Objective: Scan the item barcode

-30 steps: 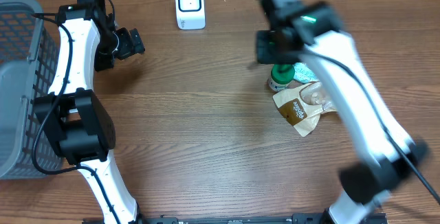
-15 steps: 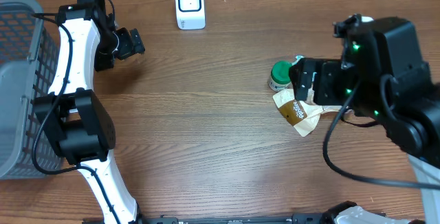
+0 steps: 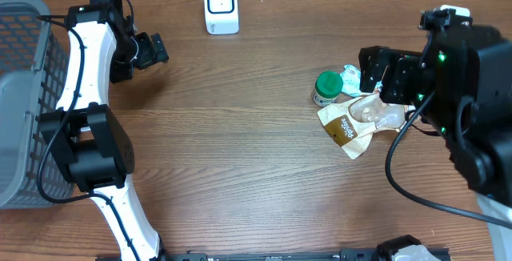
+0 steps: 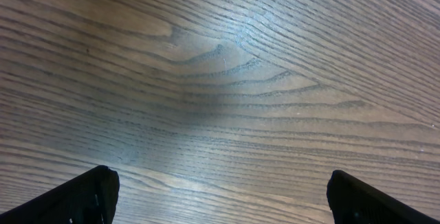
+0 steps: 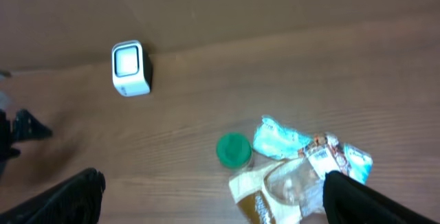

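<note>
The left gripper [image 3: 152, 50] hangs over the far left part of the wooden surface [image 3: 240, 149], to the right of a grey mesh basket [image 3: 20, 93] that stands at the left edge. Its fingers [image 4: 69, 200] are spread wide in the left wrist view, with only bare wood grain below and between them.

The right gripper [image 3: 372, 70] is on the right side, above a small heap of goods. Its fingers [image 5: 69, 196] sit in the two lower corners of the right wrist view, spread wide and pinching nothing.

The heap lies on the surface right of the middle. A bottle with a green cap [image 3: 326, 87] is at the heap's left end. A brown pouch [image 3: 348, 129] lies on the near side of the bottle, just beside it, tilted. A clear plastic packet [image 3: 376, 113] overlaps the pouch on its right. A light blue wrapper [image 3: 350, 73] lies just right of the bottle on the far side, partly under the right gripper as seen from overhead.

A white scanner [image 3: 221, 6] stands at the far edge, well apart from the heap and to its left, between the two arms.
</note>
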`<act>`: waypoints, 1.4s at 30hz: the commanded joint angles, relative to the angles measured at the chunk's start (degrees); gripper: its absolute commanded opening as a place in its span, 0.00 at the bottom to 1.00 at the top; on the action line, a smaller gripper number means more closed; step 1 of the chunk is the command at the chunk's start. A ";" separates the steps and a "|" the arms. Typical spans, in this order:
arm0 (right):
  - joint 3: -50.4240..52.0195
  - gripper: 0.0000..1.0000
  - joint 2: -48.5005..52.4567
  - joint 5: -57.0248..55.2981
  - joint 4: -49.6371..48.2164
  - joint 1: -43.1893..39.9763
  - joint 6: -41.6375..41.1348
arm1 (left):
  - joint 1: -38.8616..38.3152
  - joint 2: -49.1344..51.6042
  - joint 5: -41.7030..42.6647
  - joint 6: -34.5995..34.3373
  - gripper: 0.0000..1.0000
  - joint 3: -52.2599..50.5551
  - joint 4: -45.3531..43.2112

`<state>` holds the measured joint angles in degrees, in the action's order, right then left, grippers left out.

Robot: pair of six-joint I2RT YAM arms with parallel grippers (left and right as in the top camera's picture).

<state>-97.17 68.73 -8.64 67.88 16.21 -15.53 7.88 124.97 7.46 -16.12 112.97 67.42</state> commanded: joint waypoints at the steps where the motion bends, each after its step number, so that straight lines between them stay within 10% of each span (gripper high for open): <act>1: 13.44 1.00 -9.11 5.35 -10.01 -3.37 6.73 | -0.39 0.59 -0.39 -0.39 1.00 0.81 -0.22; 20: 84.70 1.00 -58.49 7.30 -67.89 -9.92 8.11 | -0.39 0.59 -0.39 -0.39 1.00 0.81 -0.22; 42: 96.70 1.00 -68.61 8.79 -63.06 -9.97 8.13 | -0.39 0.59 -0.39 -0.39 0.99 0.81 -0.22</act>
<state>-1.06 0.80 -0.21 5.13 6.46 -7.64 7.88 124.97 7.27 -16.12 112.97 67.26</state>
